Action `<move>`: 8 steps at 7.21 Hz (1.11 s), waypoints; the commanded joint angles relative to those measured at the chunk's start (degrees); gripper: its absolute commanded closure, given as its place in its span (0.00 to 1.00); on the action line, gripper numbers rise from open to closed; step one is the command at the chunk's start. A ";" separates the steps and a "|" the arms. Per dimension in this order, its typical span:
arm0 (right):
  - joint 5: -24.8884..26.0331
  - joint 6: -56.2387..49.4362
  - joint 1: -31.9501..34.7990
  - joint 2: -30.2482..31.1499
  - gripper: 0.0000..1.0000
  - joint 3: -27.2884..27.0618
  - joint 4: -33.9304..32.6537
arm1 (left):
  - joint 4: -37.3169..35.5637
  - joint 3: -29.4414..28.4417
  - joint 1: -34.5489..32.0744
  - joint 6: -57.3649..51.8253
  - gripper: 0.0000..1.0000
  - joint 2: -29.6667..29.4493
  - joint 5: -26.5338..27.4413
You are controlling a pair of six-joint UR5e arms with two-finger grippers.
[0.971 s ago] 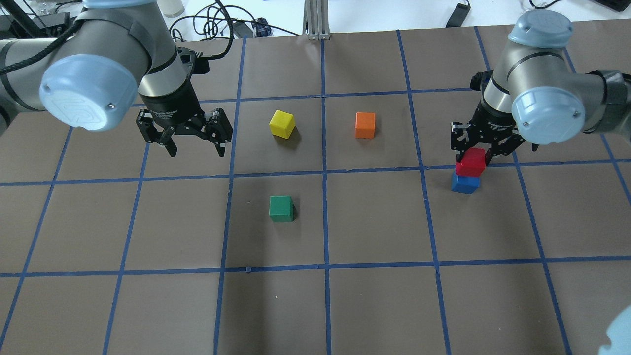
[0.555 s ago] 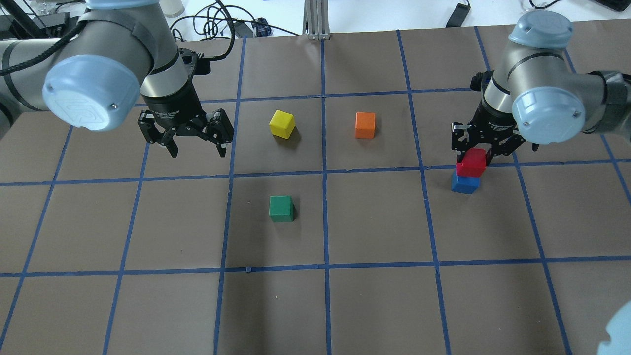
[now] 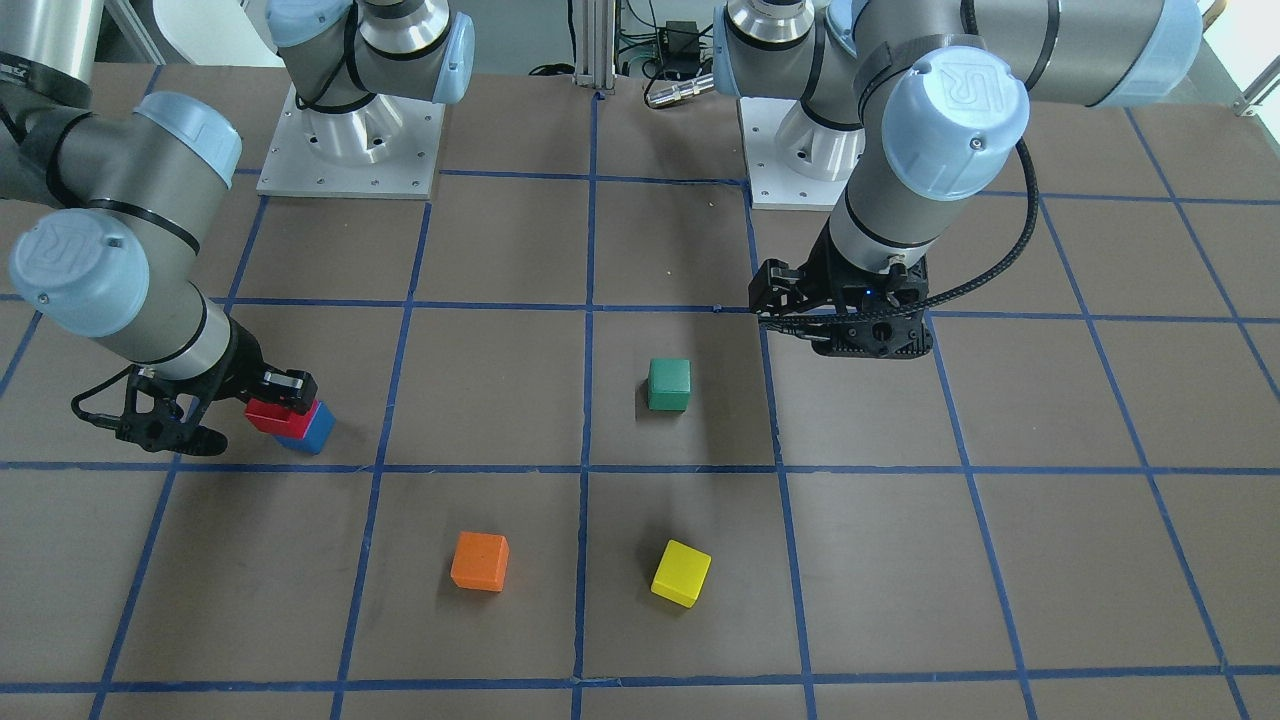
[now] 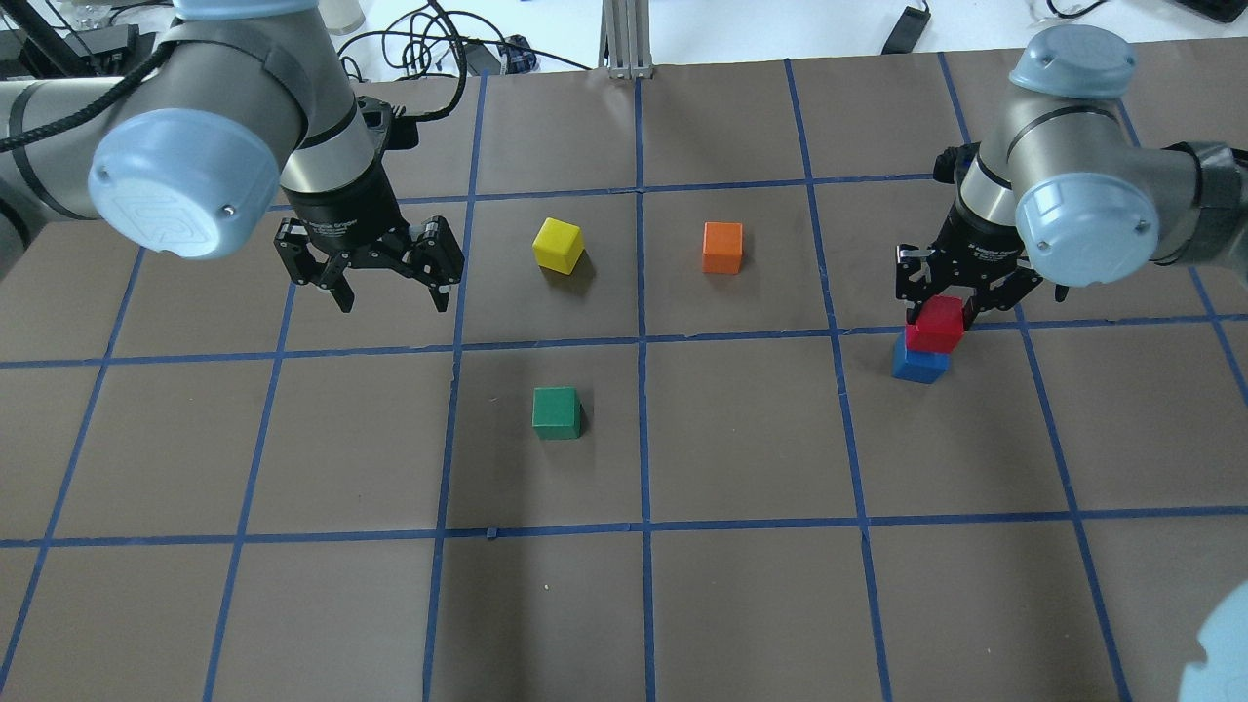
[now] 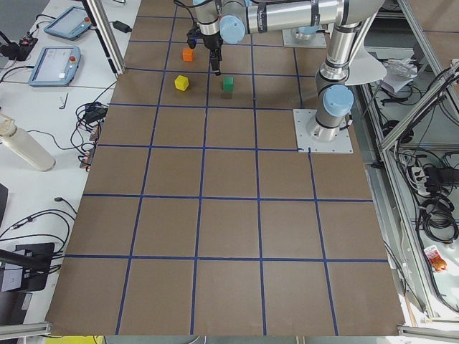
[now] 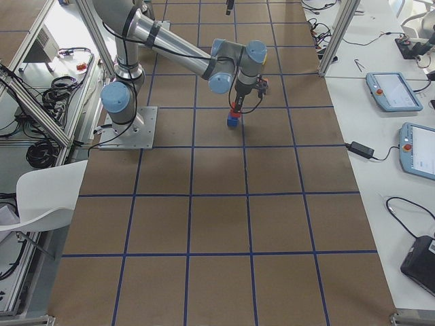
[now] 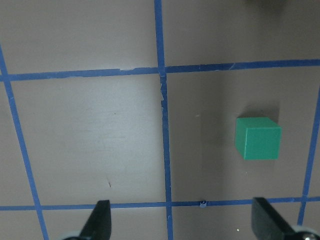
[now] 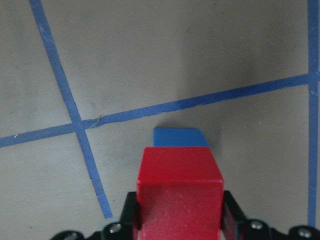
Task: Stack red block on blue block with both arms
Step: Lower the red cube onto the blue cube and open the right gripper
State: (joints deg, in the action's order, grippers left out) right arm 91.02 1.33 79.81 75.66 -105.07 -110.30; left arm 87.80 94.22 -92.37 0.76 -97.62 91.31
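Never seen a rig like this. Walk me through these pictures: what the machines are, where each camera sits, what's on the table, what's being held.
Two jointed robot arms stand at a taped table, each ending in a black two-finger gripper. One camera looks down from behind the robot, one faces it across the table, two watch from the table's ends, one rides on each wrist. The right gripper is shut on the red block, holding it on or just above the blue block. The left gripper hangs open, empty. A green cube, a yellow cube and an orange cube lie loose.
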 commanded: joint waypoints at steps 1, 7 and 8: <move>-0.14 0.16 -0.01 -0.07 0.71 -0.40 0.00 | 0.00 0.00 0.00 0.03 0.00 -0.12 0.01; 0.99 0.42 -0.01 0.54 0.00 0.39 0.44 | 0.00 0.00 0.00 -0.23 0.00 0.14 0.01; 2.22 0.69 0.08 2.55 0.00 1.09 0.61 | 0.00 0.00 0.00 -0.58 0.00 0.49 0.10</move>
State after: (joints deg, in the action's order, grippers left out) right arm 92.07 1.69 79.81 76.51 -104.75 -109.96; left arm 87.80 94.22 -92.37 0.53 -97.45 91.34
